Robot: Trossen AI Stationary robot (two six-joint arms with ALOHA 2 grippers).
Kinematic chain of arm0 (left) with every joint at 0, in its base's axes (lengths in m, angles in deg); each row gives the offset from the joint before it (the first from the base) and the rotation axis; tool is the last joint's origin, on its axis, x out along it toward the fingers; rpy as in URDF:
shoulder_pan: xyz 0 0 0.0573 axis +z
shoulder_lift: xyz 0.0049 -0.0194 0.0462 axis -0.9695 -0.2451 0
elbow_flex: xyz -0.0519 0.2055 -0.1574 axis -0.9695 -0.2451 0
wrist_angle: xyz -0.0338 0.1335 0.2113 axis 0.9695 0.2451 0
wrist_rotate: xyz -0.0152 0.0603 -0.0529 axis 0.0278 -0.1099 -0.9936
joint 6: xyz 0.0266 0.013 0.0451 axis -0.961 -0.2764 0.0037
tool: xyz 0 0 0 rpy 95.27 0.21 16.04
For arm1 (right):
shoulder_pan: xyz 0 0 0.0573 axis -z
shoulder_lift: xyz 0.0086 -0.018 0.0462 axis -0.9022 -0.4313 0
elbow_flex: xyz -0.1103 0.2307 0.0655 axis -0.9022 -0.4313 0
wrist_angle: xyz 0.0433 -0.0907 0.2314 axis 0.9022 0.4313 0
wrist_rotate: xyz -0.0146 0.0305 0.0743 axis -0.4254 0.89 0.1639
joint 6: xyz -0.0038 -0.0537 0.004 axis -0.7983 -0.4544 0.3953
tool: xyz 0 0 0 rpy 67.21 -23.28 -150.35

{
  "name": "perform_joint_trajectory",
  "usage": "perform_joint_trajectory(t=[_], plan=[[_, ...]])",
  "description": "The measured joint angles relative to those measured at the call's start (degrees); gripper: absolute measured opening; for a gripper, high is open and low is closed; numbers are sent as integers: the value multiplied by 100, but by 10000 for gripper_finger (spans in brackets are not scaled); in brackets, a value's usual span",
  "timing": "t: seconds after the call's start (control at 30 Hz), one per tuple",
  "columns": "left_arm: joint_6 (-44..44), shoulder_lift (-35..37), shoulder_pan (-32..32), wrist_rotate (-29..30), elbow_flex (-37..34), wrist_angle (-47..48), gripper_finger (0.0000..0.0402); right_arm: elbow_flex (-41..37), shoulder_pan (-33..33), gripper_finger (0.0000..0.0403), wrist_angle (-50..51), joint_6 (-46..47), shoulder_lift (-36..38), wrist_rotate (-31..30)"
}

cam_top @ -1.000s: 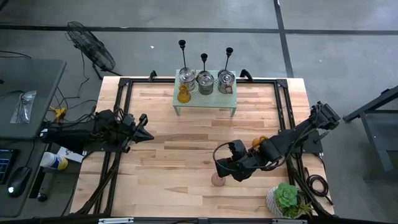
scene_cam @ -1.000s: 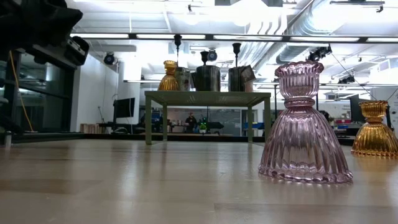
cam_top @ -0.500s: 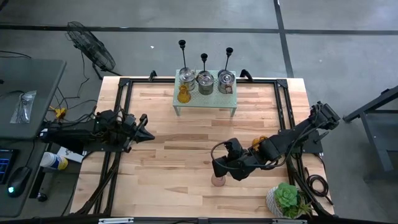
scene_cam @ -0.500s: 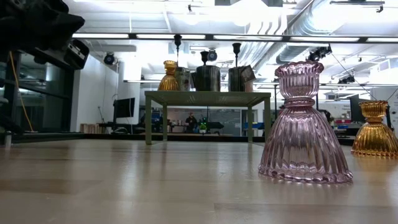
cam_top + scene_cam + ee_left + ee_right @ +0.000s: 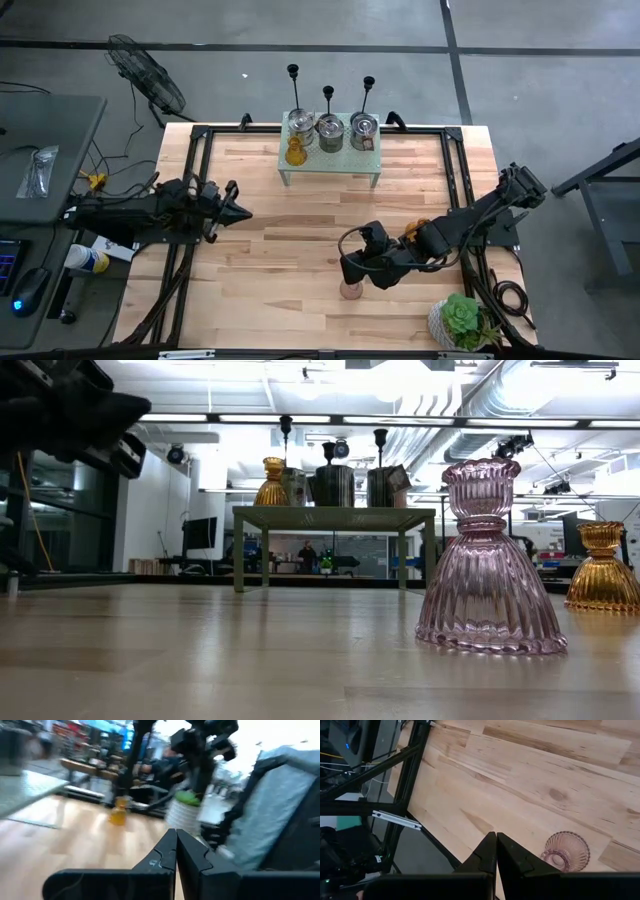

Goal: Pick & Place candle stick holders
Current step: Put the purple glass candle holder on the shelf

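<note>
Now | both end effectors pressed together; left end effector (image 5: pixel 243 212), right end effector (image 5: pixel 345 270) | over wood table (image 5: pixel 300 300)

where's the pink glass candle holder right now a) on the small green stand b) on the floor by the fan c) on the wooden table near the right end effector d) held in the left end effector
c: the pink glass candle holder stands on the wooden table just below the shut right end effector, free of its fingers.
</note>
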Motion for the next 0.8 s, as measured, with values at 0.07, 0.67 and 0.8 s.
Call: perform_joint_trajectory(t=[0.07, 0.67, 0.8], plan=[[-364, 35, 0, 188, -4, -4, 0, 0, 0, 3, -20, -18, 0, 4], [-1177, 33, -1, 1005, -26, 1367, 0, 0, 154, 2, 384, -292, 0, 102], [-1177, 27, -2, 1005, -28, 1361, 0, 0, 206, 2, 624, -255, 0, 195]])
